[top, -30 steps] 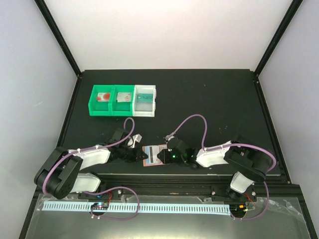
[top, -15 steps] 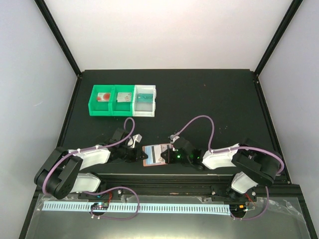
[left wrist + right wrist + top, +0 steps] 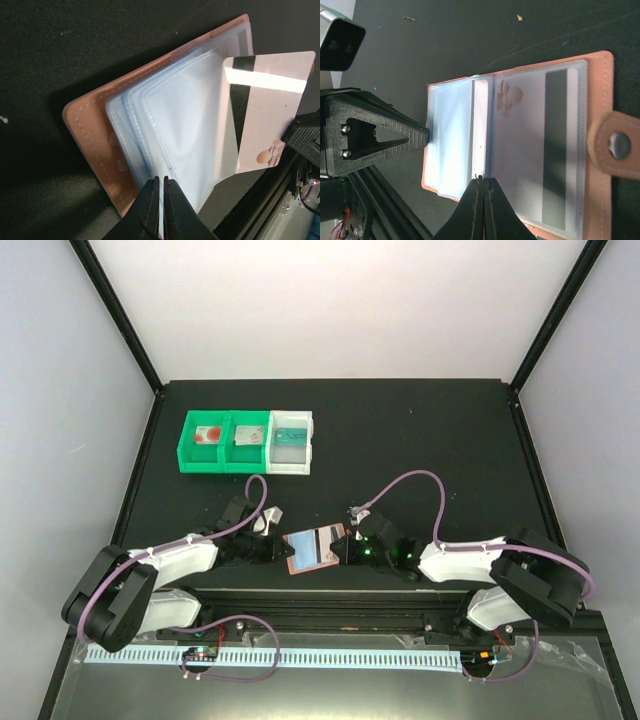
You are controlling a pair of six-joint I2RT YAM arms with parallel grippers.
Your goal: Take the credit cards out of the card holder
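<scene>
Black tabletop (image 3: 450, 440) carries the salmon-pink card holder (image 3: 92, 145), which is open between the two end effectors. A white credit card (image 3: 270, 117) with a dark stripe sticks partway out of its light-blue sleeves, toward the right end effector (image 3: 482, 179), whose fingers are pressed together on the card's edge. The left end effector (image 3: 161, 184) is clamped on the sleeves at the opposite side. Well beyond both stand green and white bins (image 3: 245, 441).

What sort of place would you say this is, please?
Probably a robot lab test cell: a black table boxed in by plain white walls, left arm and right arm bolted at its near edge, and small sorting bins.
</scene>
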